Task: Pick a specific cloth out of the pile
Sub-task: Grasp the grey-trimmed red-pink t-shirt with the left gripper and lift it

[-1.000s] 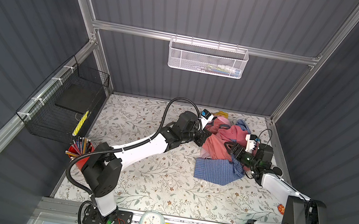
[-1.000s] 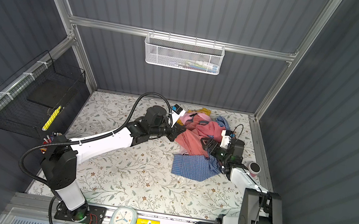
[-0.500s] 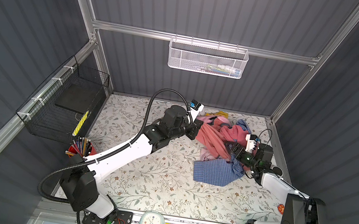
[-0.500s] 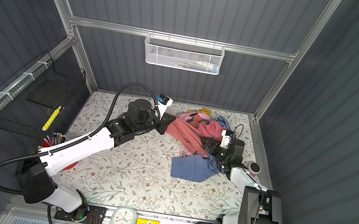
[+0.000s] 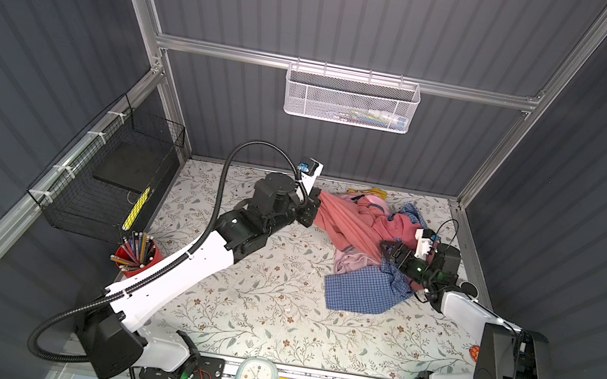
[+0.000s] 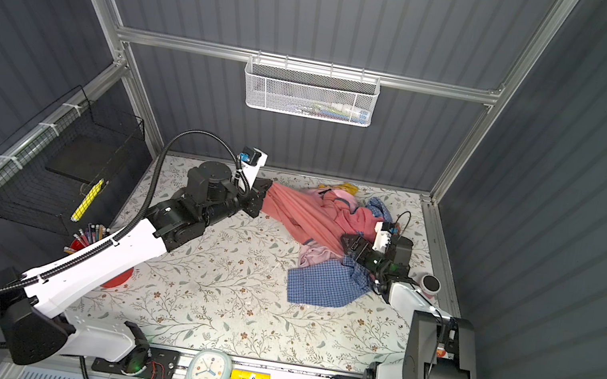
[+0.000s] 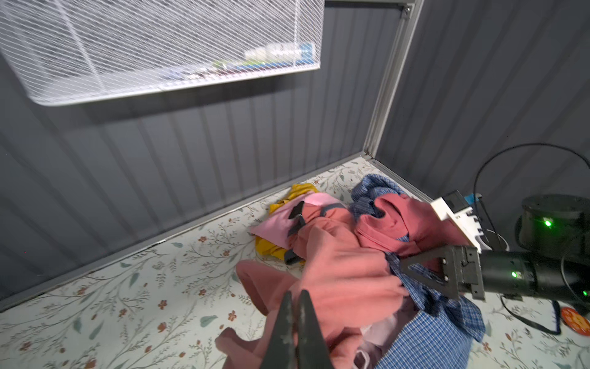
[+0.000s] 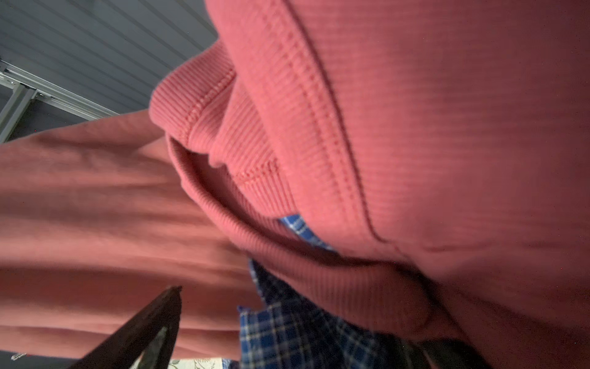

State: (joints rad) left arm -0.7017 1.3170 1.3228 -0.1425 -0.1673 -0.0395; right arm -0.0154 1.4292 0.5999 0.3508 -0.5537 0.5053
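The cloth (image 5: 346,223), salmon-coral with dark grey trim bands (image 7: 298,217), is stretched leftward out of the pile (image 5: 393,223) at the back right of the table. My left gripper (image 5: 312,211) (image 6: 264,198) is shut on its left end; in the left wrist view the closed fingertips (image 7: 295,292) pinch the salmon fabric (image 7: 338,274). My right gripper (image 5: 392,252) (image 6: 351,245) (image 7: 412,266) stands open, low against the pile's near side. Its wrist view has a blue checked shirt (image 8: 303,319) and a ribbed rose-red shirt (image 8: 415,127) between the fingers (image 8: 143,329).
A light pink piece (image 7: 277,226) and a mustard yellow one (image 7: 297,191) lie at the pile's back. A blue checked shirt (image 5: 360,289) spreads in front. White mesh basket (image 5: 351,98) on the back wall, black wire basket (image 5: 118,175) on the left wall, red pencil cup (image 5: 134,253), clock (image 5: 256,378).
My left gripper has pulled away to the left with the cloth in it, drawing the fabric taut out of the pile. The right gripper has stayed at the pile.
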